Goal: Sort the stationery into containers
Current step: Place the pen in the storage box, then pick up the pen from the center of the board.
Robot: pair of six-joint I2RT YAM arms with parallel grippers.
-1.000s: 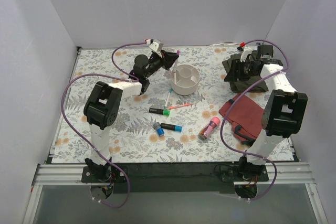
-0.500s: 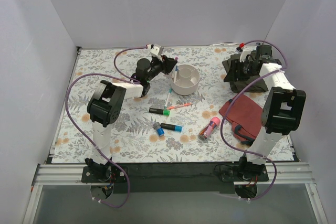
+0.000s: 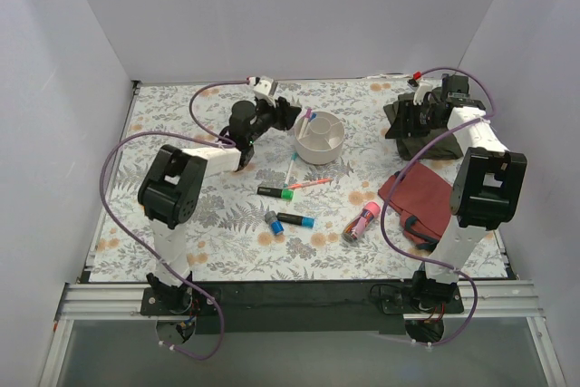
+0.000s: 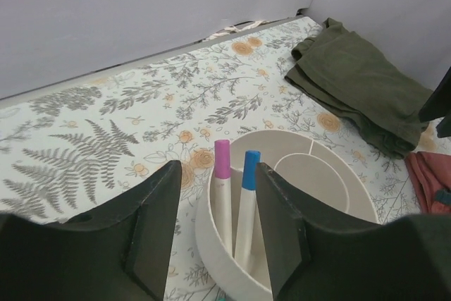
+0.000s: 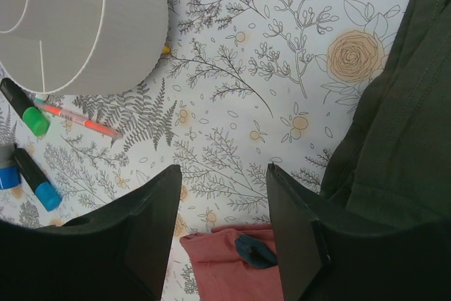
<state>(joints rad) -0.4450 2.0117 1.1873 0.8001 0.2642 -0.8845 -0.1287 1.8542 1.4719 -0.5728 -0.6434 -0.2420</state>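
Seen close from the left wrist, a pink-capped pen (image 4: 223, 174) and a blue-capped pen (image 4: 248, 185) stand in the cup (image 4: 331, 174) at far centre, below the left gripper (image 4: 218, 170), its fingers parted. The right wrist view shows the right gripper (image 5: 224, 174), likewise spread, beside a green cloth (image 5: 402, 103).

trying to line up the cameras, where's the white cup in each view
Top view: cup just above centre.
Left wrist: cup bottom centre.
Right wrist: cup top left corner.
Shared landmark: the dark green cloth, in all three.
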